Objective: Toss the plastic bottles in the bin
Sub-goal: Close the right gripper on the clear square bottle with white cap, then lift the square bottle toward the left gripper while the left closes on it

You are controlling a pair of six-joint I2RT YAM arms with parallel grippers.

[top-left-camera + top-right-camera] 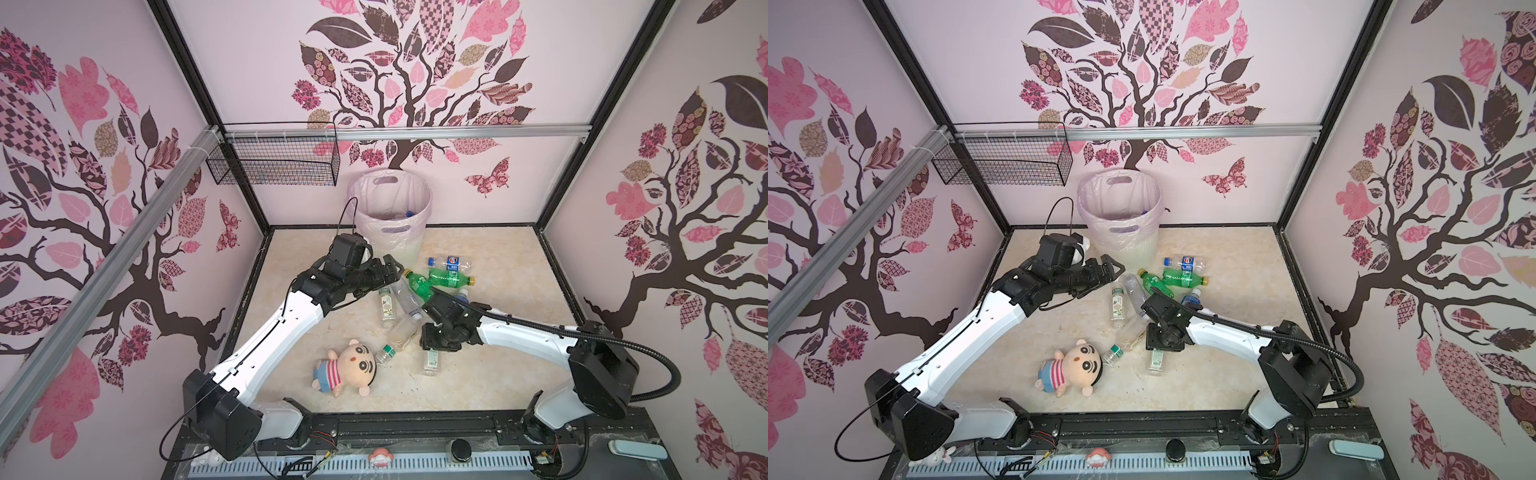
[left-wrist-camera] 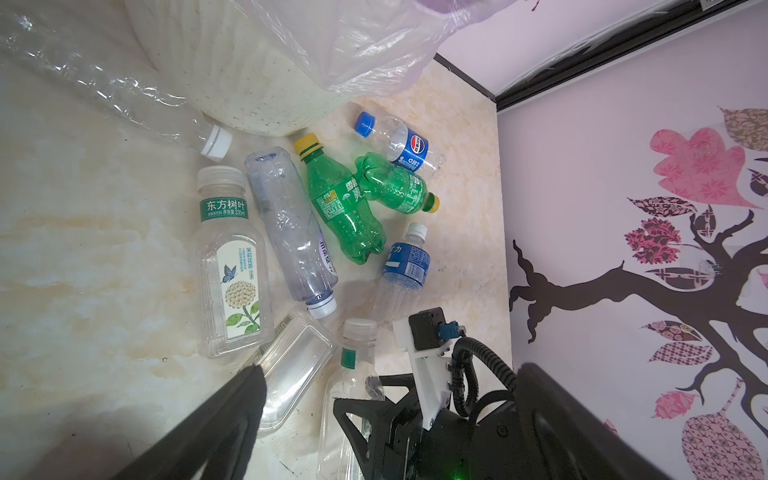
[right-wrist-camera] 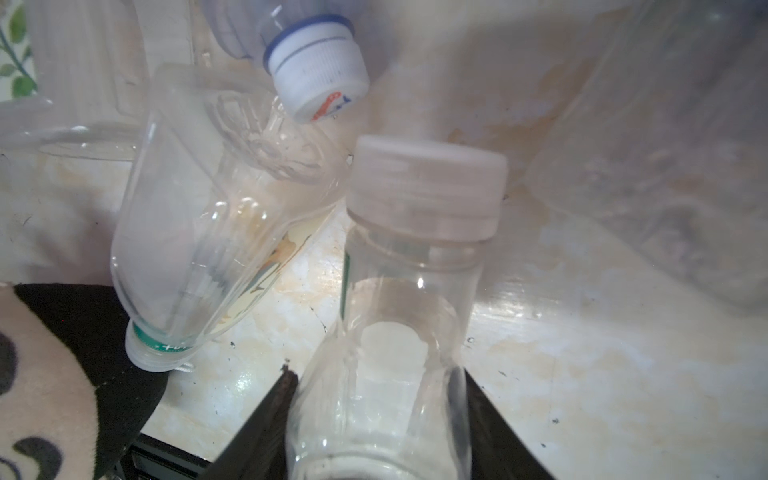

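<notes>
Marble-look surface (image 1: 478,374) inside a tree-decal booth, bin (image 1: 395,245) at the back wall. Right hand (image 3: 378,395) is down on a white-capped bottle (image 3: 399,316) lying well in front of the bin, fingers (image 3: 262,428) against both its sides, so it grips the body. Left hand (image 1: 392,270) is spread wide and empty, hovering just beside the bin's base

Step as I read it: lift this one. Suggest going straight up first, since the thin wall will likely flex and could slip, then arc high over the bin rim

In the way: left hand looks to sit on the direct line to the bin, and the other plastic bottles (image 1: 451,277) are heaped between the grasp and the bin. Clear bottle (image 3: 199,232), about as far from the bin, might get dragged along. Plush doll (image 1: 349,368) lies farther from the bin, leave it. One blue cap (image 1: 409,214) shows inside the bin
</notes>
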